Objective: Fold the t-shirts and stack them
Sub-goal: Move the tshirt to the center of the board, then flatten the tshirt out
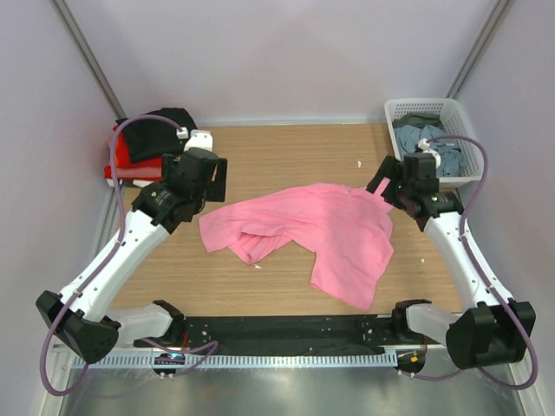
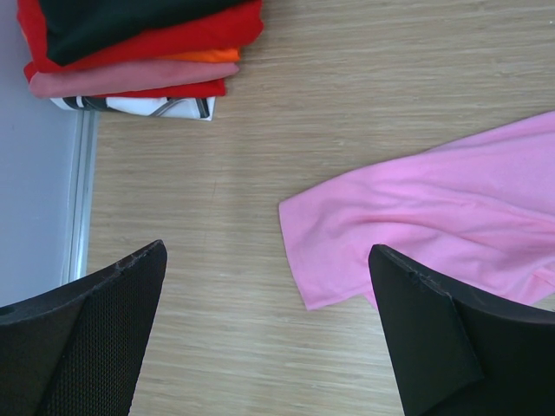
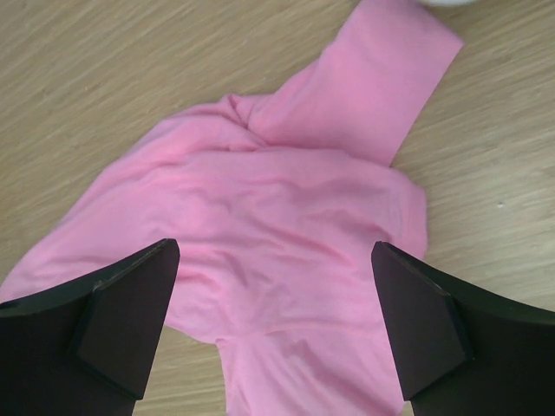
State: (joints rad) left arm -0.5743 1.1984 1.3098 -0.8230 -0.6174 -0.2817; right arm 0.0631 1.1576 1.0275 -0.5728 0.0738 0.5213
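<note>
The pink t-shirt (image 1: 321, 230) is soft, matt knit cloth, smooth to the eye and creased into loose folds. The table (image 1: 286, 156) has a pale wood-grain top with fine straight lines and a dull sheen. The folded stack (image 2: 173, 39) of black, red and orange shirts is matt cloth too. The basket (image 1: 425, 108) is white plastic lattice, faintly glossy. The left gripper (image 2: 267, 251) has matt black plastic fingers (image 2: 95, 338), one with a fine, rough, mesh-like face; those of the right gripper (image 3: 276, 247) look smoother. The arm shells (image 1: 121, 253) are glossy white plastic, and the near strip (image 1: 286, 394) is brushed grey metal.
</note>
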